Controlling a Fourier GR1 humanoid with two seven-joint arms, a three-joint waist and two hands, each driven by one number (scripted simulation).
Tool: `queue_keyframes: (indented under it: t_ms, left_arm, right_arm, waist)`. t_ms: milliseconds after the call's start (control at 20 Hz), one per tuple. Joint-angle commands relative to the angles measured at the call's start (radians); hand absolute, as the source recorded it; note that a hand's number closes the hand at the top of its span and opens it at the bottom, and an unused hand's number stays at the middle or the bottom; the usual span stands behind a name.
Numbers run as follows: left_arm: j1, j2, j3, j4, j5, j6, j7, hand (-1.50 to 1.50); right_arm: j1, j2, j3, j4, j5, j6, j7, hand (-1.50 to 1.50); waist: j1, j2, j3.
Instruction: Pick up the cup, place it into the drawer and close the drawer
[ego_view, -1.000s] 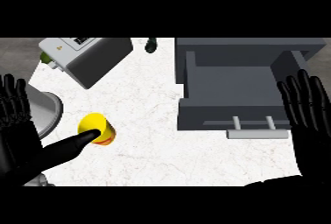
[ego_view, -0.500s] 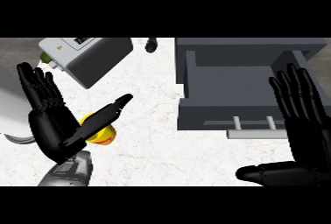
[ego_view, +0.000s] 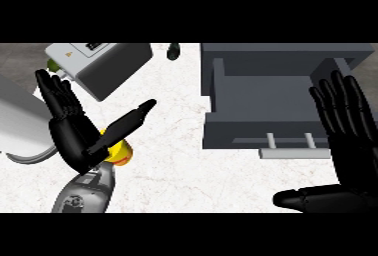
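2 open robot hands (ego_view: 70, 132) (ego_view: 343, 130); yellow cup (ego_view: 118, 150) beside left.

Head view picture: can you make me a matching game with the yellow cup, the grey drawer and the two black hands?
Things:
1. small yellow cup
2. dark grey drawer
3. black left hand
4. black right hand

States:
A. pulled open
B. open, beside the drawer's handle
C. partly hidden behind a thumb
D. open, right next to the cup

Pairs: 1-C, 2-A, 3-D, 4-B
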Motion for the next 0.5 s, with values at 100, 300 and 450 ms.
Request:
queue_keyframes:
  t_ms: [100, 300, 450]
  left_arm:
    - [0.019, -0.001, -0.064, 0.009, -0.007, 0.094, 0.035, -1.5]
    - [0.032, -0.001, -0.025, -0.036, -0.062, 0.061, 0.121, -1.5]
    - [0.132, -0.001, -0.064, -0.009, 0.069, 0.105, -0.049, -1.5]
  right_arm:
    - [-0.027, -0.001, -0.035, 0.088, 0.005, 0.019, -0.066, -1.5]
    - [-0.048, 0.011, -0.02, 0.028, 0.022, -0.012, -0.008, -1.5]
    - [-0.01, 0.013, -0.009, 0.047, 0.02, 0.019, -0.059, -1.5]
  waist:
    - [0.002, 0.0, 0.0]
    - [0.003, -0.001, 0.0]
    - [0.002, 0.0, 0.0]
